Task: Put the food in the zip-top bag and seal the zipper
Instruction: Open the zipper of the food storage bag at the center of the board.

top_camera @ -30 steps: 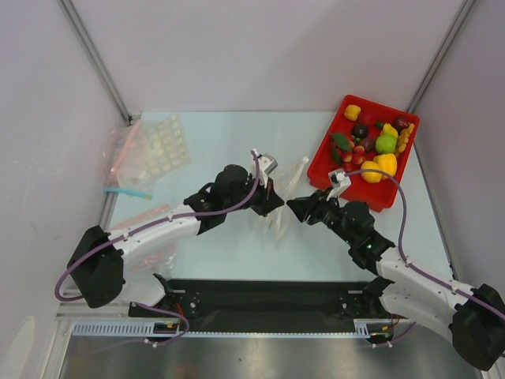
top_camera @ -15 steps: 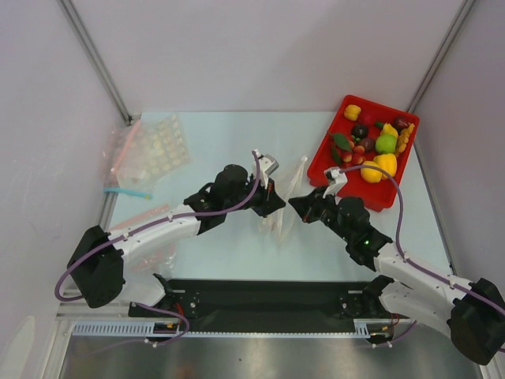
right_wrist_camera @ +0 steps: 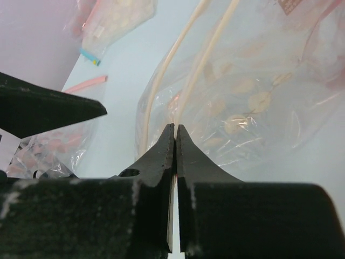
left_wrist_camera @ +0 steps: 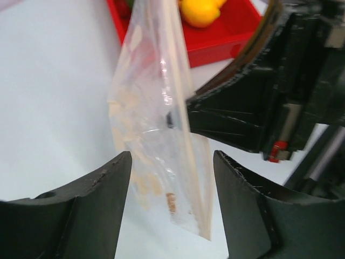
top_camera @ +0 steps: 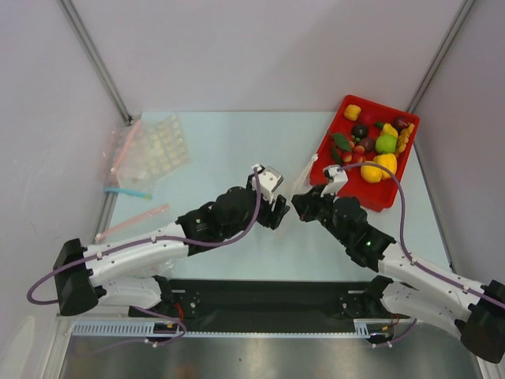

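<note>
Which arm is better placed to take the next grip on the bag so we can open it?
Left. The left gripper is open and faces the zip-top bag, its fingertips just short of it; it probably need only move forward and close. The right gripper is shut on the bag, holding it up.

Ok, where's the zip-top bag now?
The zip-top bag is mid-table in the top view, left of the red tray, pinched by the right gripper and hanging just in front of the open left gripper.

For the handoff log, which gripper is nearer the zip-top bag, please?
Right: the right gripper is shut on the zip-top bag; the left gripper is open, just short of it.
</note>
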`<state>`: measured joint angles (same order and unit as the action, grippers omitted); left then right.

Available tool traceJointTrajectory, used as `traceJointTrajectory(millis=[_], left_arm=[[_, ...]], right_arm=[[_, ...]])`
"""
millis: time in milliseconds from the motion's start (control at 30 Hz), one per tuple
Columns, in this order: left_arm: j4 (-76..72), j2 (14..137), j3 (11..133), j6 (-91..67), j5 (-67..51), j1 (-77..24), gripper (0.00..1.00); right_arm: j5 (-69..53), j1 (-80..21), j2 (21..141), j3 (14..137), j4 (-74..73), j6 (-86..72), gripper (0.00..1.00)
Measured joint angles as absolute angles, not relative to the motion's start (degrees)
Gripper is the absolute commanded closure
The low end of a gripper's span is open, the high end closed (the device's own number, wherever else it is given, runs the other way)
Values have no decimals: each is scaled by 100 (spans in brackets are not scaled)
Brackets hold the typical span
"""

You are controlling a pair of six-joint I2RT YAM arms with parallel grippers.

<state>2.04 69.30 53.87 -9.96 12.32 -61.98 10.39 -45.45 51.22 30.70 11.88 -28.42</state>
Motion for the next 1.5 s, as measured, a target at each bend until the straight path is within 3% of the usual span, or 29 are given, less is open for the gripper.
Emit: traceJointTrajectory(millis=[133, 233, 1000, 1200, 1267, 1500], left_arm=[[333, 6954, 5496, -812, 1979, -6504, 37], [416, 7107, 5660, -698, 2416, -6711, 51], [731, 8315, 6289, -298, 3739, -7317, 54], [1013, 8726, 6641, -408, 4346, -7328, 95], [1116, 8777, 6698, -447, 4515, -7328, 100], [1334, 8724, 6716, -556, 4910, -7275, 100]], right_arm=[[1330, -4733, 5028, 3118, 1085, -2838, 100], [1420, -4805, 5002, 3122, 1074, -2840, 100], [1822, -4895, 5002, 3122, 965, -2845, 100], [1846, -4897, 5002, 3122, 961, -2847, 100], [1870, -4897, 5002, 3122, 945, -2847, 100], [1975, -4897, 5011, 3122, 856, -2851, 100]])
